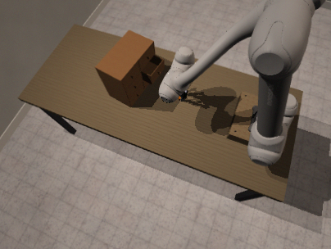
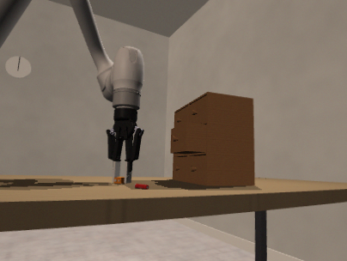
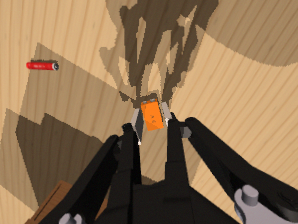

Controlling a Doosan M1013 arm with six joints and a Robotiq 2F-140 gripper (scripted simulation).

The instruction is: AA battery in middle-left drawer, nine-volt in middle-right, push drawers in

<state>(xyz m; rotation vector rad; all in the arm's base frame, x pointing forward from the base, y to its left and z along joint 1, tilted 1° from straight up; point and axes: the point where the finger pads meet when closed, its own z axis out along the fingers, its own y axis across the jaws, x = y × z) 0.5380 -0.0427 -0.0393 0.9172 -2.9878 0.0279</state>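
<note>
A white robot arm reaches down at the centre-left of the exterior view, its black two-finger gripper (image 2: 122, 179) lowered to the table, one of its fingers on each side of a small orange rectangular nine-volt battery (image 3: 153, 116) that lies flat on the wood. The fingers stand narrow and are closing around the battery, but no firm grasp shows; judging by how things lie, they hold nothing and the battery rests on the table. A slim red cylindrical AA battery (image 3: 43, 65) lies apart, in the upper left of the wrist view, near the chest. The small brown wooden chest of drawers (image 1: 124, 61) sits in the upper left of the top view, with the right drawer of its middle row pulled partly out (image 1: 153, 67). As a judgement, the task is at an early stage: one drawer is open, yet neither battery is inside, and all drawers must be pushed in afterwards. The long table (image 1: 82, 123) has a striped light-wood surface crossed by dark shadows of the arm, on black legs. The room has grey walls, a pale tiled floor, and a round wall clock (image 2: 18, 66) in the upper left of the exterior view
</note>
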